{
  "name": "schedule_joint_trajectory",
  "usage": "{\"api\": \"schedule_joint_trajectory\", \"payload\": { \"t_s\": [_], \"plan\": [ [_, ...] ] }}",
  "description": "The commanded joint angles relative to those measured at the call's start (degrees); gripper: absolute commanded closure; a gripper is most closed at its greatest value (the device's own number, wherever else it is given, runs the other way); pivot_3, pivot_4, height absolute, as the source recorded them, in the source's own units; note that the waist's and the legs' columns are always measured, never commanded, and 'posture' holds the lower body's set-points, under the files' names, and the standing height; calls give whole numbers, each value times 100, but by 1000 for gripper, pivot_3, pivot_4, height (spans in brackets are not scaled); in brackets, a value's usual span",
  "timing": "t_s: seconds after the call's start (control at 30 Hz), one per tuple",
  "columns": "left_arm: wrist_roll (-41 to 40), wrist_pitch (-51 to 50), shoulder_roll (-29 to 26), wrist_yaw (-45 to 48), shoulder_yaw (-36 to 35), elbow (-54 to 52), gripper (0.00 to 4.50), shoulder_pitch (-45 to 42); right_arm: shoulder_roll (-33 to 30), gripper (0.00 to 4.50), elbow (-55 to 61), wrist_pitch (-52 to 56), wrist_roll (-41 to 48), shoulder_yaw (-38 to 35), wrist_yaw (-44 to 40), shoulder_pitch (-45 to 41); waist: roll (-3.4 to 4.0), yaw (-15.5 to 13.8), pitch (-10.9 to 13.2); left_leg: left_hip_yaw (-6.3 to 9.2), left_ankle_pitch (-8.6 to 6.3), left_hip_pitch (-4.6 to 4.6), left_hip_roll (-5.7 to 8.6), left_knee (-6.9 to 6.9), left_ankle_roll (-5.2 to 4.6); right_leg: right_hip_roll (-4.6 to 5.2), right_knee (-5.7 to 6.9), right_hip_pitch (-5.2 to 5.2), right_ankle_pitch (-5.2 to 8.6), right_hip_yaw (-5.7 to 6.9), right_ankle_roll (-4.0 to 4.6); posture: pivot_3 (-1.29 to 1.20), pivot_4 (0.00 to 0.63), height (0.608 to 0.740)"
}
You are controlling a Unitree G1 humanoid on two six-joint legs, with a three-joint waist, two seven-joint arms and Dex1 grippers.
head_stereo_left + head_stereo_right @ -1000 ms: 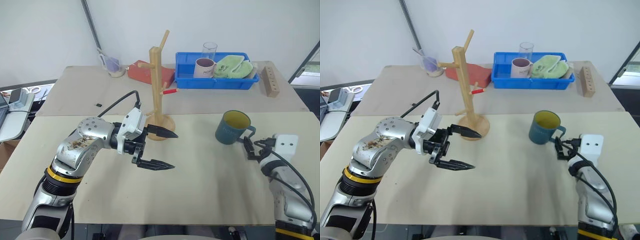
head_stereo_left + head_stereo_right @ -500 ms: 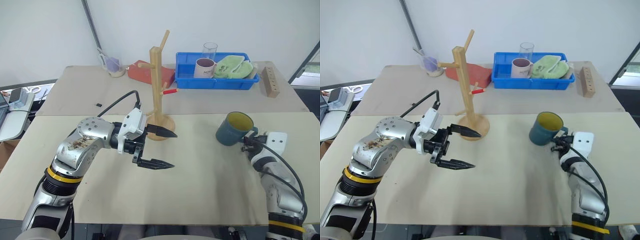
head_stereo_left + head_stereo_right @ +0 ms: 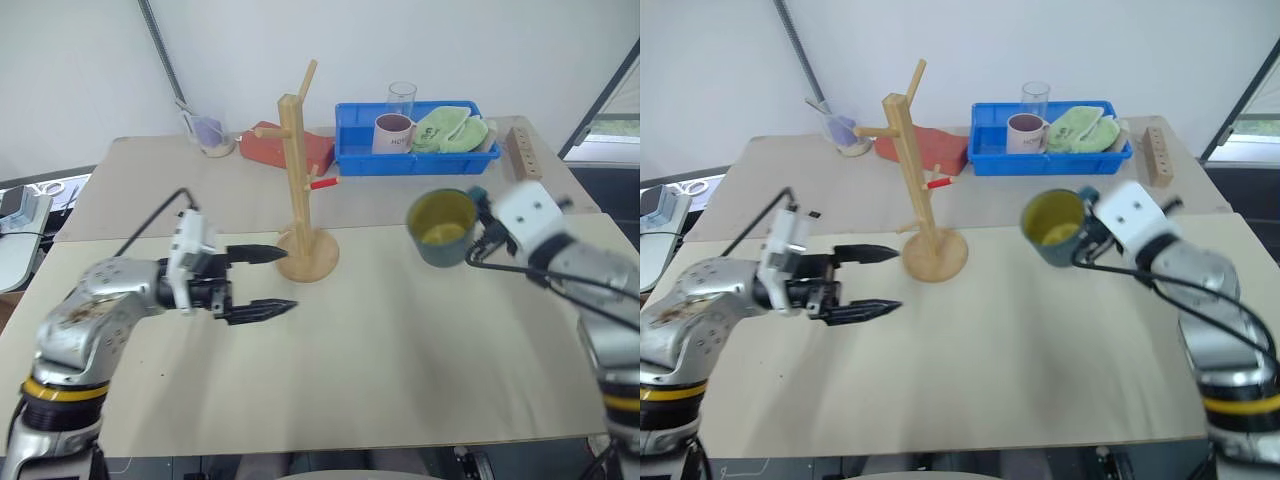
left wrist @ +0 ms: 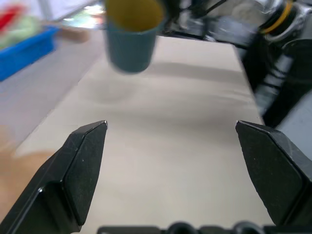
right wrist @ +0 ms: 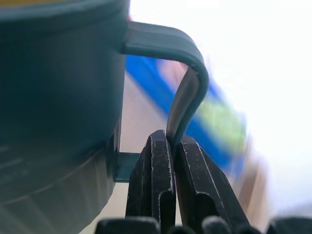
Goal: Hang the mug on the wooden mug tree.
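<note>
- One mug (image 3: 440, 226) in the air, pinched by its loop handle in the right end effector (image 5: 171, 146), jaws clamped tight on it, so the carry step looks underway.
- Mug body hangs just left of that end effector, clear of the desk (image 3: 420, 350).
- Next move, I'd guess: swing it left to the wooden mug tree (image 3: 297, 180) and thread the handle over a peg.
- Left end effector (image 3: 262, 281) gapes wide, empty, near the tree's base.
</note>
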State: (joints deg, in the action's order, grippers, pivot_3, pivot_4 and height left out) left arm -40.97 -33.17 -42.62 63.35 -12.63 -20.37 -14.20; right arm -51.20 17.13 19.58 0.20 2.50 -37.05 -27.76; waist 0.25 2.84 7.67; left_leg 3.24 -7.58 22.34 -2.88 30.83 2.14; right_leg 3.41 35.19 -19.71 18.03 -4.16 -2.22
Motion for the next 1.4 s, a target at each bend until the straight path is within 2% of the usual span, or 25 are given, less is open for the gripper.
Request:
{"api": "schedule_joint_trajectory", "payload": {
  "t_s": [0.03, 0.2, 0.37, 0.47, 0.8, 1.17, 1.4],
  "plan": [
    [-108, 75, -29, -348, -426, 55, 0, -53, -50, 4469, -384, -605, -272, 659, -840, -815, -3, -37, 1, 0, 0, 3, 0, 0, 0, 1, -3, 0, 0, 0, 0, 0, 150, 734],
    [-214, -38, -54, -560, -419, -155, 0, -143, 286, 4469, -1357, -1416, -541, 1335, -1592, -1952, -8, -77, 5, -15, 4, 29, 5, 11, -1, 7, -12, -1, -3, -4, 3, 0, 150, 734],
    [-574, -387, -94, -816, -356, -439, 0, -389, 774, 4469, -2333, -2021, -791, 1578, -1802, -2801, -8, -66, 5, -15, 19, 32, 3, 2, -26, 1, 8, -14, -21, -2, 10, 0, 150, 734],
    [-704, -570, -61, -1025, -272, -543, 0, -582, 996, 4469, -2832, -2372, -916, 1636, -1852, -3138, -8, -62, 4, -13, 19, 27, 1, 1, -26, -5, 36, -25, -39, -2, -22, 0, 150, 734],
    [-1031, -761, 89, -1411, -26, -716, 0, -933, 1550, 4469, -3754, -3024, -1197, 1747, -2033, -3674, -3, -28, 2, -11, 19, 12, 1, 1, -26, -8, 68, -33, -40, -6, -24, 0, 150, 734],
    [-830, -509, 72, -1261, 70, -536, 0, -802, 2038, 4469, -4503, -3356, -1396, 1798, -1955, -4123, 0, -27, 0, -11, 19, 2, 1, 0, -26, -11, 73, -32, -41, -10, -24, 0, 150, 734],
    [-753, -437, 26, -1200, 25, -480, 0, -728, 1996, 2048, -4495, -3490, -1392, 1718, -1951, -4156, 0, -34, 0, -11, 19, 2, 1, 0, -26, -10, 74, -32, -39, -10, -20, 0, 150, 734]
  ]
}}
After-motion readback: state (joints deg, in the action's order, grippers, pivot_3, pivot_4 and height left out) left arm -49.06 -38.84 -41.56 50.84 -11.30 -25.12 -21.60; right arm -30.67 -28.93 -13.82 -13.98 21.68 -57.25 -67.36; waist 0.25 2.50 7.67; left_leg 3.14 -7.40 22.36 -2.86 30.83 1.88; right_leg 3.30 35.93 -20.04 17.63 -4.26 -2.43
